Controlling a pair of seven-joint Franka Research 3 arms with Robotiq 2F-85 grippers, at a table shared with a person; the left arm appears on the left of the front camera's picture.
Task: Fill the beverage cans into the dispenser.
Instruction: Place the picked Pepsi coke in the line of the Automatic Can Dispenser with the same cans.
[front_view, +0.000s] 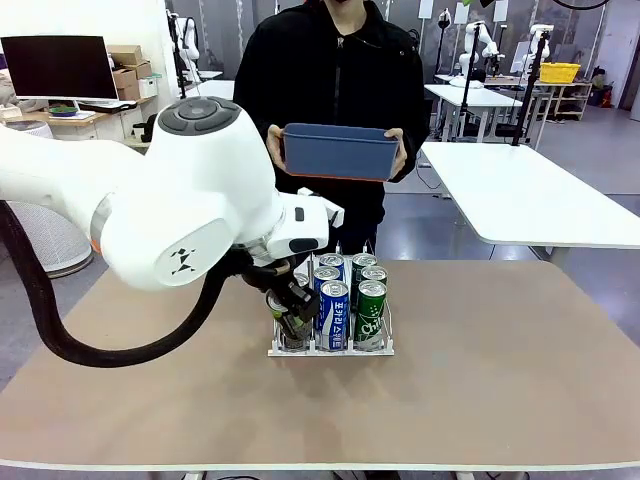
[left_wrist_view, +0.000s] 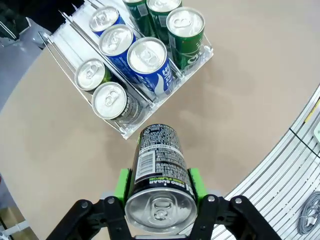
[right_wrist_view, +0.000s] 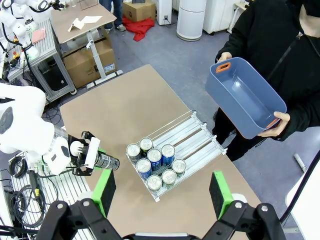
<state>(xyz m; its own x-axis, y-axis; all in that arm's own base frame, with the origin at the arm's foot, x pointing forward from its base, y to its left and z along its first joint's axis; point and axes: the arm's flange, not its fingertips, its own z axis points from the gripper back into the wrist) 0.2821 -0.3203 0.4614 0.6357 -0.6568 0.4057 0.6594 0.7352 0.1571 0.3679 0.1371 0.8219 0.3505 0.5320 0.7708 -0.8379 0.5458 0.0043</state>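
Front view. Left gripper: low over the near-left corner of the dispenser, largely masked by its own white arm; a dark can shows between the jaws. Beyond and to the right of the gripper stand blue cans in the middle lane and green cans in the right lane. A person at the far side holds a blue bin in both hands, well apart from the gripper.

Left wrist view. Left gripper: clamped on a black can, green pads on either side of its body, silver top toward the camera, the can lying along the fingers and aimed at the rack. Just ahead is the dispenser's near corner; its nearest lane holds two cans, the front one a dark can, the next with some green on it. The blue cans fill the middle lane. Step in hand: bringing this can to a lane. Next move, as a judgement: turn it upright and find free room in that lane, probably behind the two. The far end of the green cans' lane is cut off.

Right wrist view. Right gripper: jaws spread wide, empty, high above the table. Below and ahead, the dispenser with eight cans at its near end, the rear runs bare. The left gripper with the black can sits off to the left.
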